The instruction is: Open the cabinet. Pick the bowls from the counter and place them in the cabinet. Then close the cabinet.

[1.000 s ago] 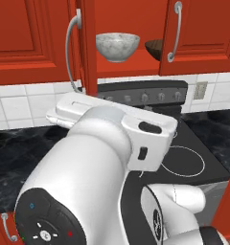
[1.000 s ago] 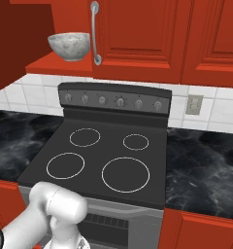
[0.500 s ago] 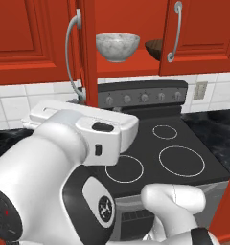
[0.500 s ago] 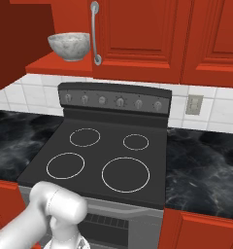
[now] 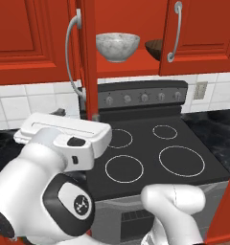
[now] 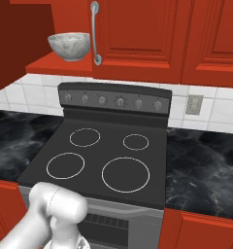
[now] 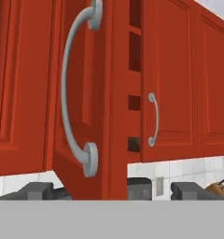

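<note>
The cabinet (image 5: 136, 62) stands open, with its left door (image 5: 86, 57) swung out edge-on and its right door (image 5: 198, 33) closed. On its red shelf sits the marbled grey-white bowl (image 5: 118, 46) (image 6: 69, 46). The dark brown bowl (image 5: 154, 48) is beside it, half hidden by the right door. My hand (image 5: 64, 136) hovers low, left of the stovetop. In the hand view my gripper (image 7: 113, 190) is open and holds nothing. It faces the left door's (image 7: 93, 116) lower edge, below the curved silver handle (image 7: 69, 88).
A black stovetop (image 6: 108, 155) with white rings lies below the cabinet, with a knob panel (image 6: 113, 99) behind it. The black marble counter (image 6: 203, 165) runs along both sides. Closed red doors (image 6: 210, 39) flank the cabinet. My white arm (image 5: 45, 201) fills the lower left.
My hand has swung left and a little lower, from over the stovetop to its left side. The bowls and doors have not moved.
</note>
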Robot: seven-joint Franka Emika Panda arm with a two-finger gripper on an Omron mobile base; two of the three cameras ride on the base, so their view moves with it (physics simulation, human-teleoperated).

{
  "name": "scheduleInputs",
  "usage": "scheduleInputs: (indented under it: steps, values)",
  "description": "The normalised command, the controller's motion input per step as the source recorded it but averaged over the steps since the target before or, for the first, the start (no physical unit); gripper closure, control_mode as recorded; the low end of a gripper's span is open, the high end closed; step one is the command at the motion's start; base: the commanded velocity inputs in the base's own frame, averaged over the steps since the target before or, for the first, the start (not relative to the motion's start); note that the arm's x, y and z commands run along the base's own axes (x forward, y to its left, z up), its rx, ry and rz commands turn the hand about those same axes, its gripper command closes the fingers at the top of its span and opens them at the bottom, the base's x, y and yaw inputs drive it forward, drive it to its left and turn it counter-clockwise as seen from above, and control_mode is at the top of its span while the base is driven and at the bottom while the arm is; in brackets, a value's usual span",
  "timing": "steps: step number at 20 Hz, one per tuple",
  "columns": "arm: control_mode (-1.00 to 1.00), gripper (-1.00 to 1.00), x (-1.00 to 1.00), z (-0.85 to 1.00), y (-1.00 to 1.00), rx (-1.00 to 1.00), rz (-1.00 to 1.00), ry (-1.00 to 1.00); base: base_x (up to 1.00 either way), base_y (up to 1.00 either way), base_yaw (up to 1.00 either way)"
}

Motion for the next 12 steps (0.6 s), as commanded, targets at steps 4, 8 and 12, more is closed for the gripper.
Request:
scheduleInputs:
  steps: [4,8,12]
  values:
    - [-1.0,-1.0,0.71,-0.18,0.0,-0.05,0.03,-0.02,0.0,0.0,0.0]
    - [-1.0,-1.0,0.57,-0.17,0.24,-0.07,0.01,0.0,0.0,0.0,0.0]
    - [-1.0,-1.0,0.29,-0.07,0.52,-0.08,0.0,0.0,0.0,0.0,0.0]
